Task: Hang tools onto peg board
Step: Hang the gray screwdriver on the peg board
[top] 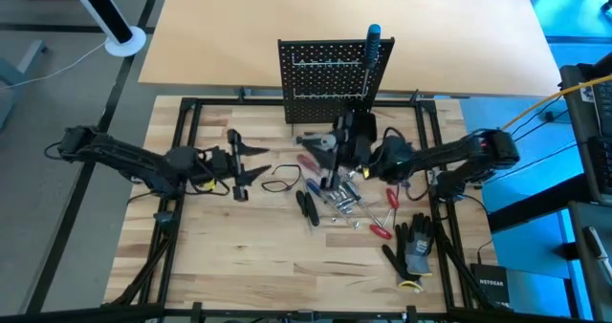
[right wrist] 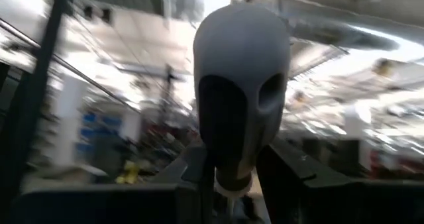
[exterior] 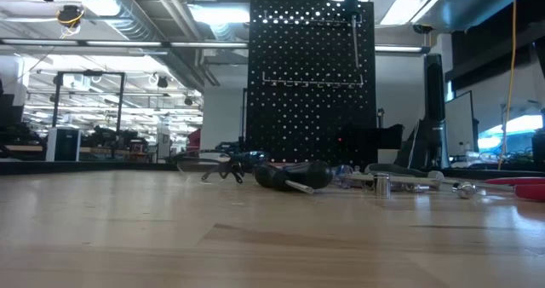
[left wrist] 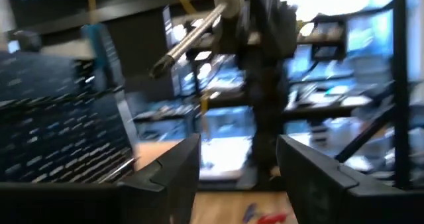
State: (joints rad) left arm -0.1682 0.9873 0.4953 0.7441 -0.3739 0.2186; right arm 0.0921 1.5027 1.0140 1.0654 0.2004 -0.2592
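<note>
The black peg board stands upright at the table's far side. A blue-handled screwdriver hangs from a peg at its top right corner, shaft down. In front of the board my right gripper is shut on a grey-handled screwdriver, raised above the tool pile. In the left wrist view that tool's metal shaft slants down from the handle. My left gripper hovers to the left of the pile, open, with nothing between its fingers. My right gripper pinches the grey handle between its two fingers, on the narrow end near the collar. The rounded butt stands out past the fingertips. The screwdriver is lifted clear of the table, and its shaft sticks out slanting downward.
Loose tools lie in a pile at mid-table: red-handled screwdrivers, black-handled screwdrivers and metal bits. Black gloves lie at the near right and a pair of black-framed glasses beside my left gripper. Bare wood lies along the near edge.
</note>
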